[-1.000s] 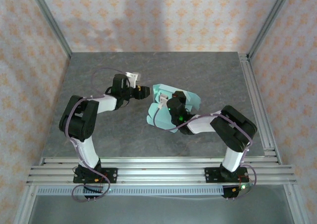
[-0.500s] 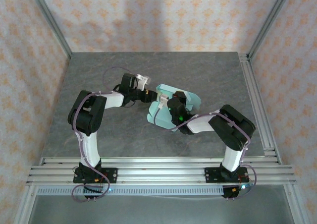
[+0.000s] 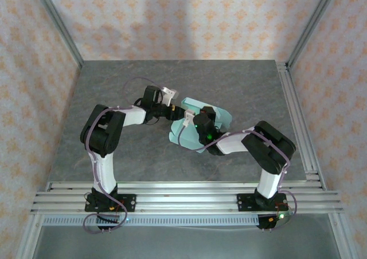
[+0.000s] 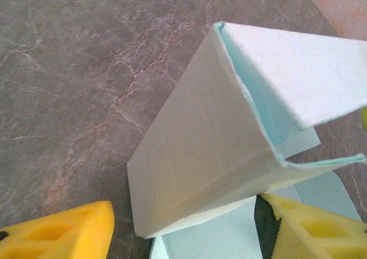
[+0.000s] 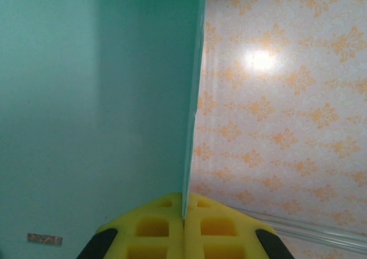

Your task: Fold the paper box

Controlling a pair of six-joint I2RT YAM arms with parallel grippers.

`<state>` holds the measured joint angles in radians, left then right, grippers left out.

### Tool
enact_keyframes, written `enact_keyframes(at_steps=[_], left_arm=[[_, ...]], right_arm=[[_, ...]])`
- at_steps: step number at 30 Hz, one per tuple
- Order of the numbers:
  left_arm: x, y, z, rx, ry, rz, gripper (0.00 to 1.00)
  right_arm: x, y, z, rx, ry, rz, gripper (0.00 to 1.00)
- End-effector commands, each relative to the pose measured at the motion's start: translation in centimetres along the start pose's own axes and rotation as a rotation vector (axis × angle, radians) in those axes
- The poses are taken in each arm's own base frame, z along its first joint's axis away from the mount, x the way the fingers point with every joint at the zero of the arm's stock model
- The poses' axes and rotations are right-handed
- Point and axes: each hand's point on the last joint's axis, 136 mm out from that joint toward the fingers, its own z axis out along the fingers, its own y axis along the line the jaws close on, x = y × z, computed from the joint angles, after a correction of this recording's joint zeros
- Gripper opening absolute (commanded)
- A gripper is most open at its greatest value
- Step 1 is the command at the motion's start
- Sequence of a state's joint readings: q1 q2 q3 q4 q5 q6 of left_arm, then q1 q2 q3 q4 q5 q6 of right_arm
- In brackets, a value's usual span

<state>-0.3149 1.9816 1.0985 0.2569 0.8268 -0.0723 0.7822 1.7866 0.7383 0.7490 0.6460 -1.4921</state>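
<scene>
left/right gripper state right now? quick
Left gripper: open, straddling a raised flap of the paper box, not clamped on it.
Right gripper: closed, pinching the paper box's edge.

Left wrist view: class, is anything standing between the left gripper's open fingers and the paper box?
Nothing visible does. The left gripper is open, and a raised flap of the paper box sits right ahead between its yellow fingers, with bare table on its left and more of the box below and to its right. The right gripper pinches one panel's edge.
</scene>
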Motion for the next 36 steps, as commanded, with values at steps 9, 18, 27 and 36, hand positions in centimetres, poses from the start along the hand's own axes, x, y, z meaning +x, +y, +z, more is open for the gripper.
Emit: enact_keyframes(at_steps=[9,18,27,36], left_arm=[[-1.2,0.9,1.2,-0.083,-0.032,-0.009,0.51],[-1.5,0.8,1.3,-0.147,-0.055,0.010,0.31],[-1.8,0.9,0.1,-0.215,-0.087,0.040,0.16],[-1.5,1.0,-0.3,-0.243,-0.079,0.094,0.09]], right_arm=[[-0.6,1.6,-0.9,-0.087,-0.045,-0.012,0.00],[-1.0,1.7,-1.1,-0.097,-0.051,0.002,0.00],[-1.0,1.3,-1.6,-0.129,-0.056,0.083,0.18],[-2.1,-0.2,-5.1,-0.357,-0.139,0.375,0.78]])
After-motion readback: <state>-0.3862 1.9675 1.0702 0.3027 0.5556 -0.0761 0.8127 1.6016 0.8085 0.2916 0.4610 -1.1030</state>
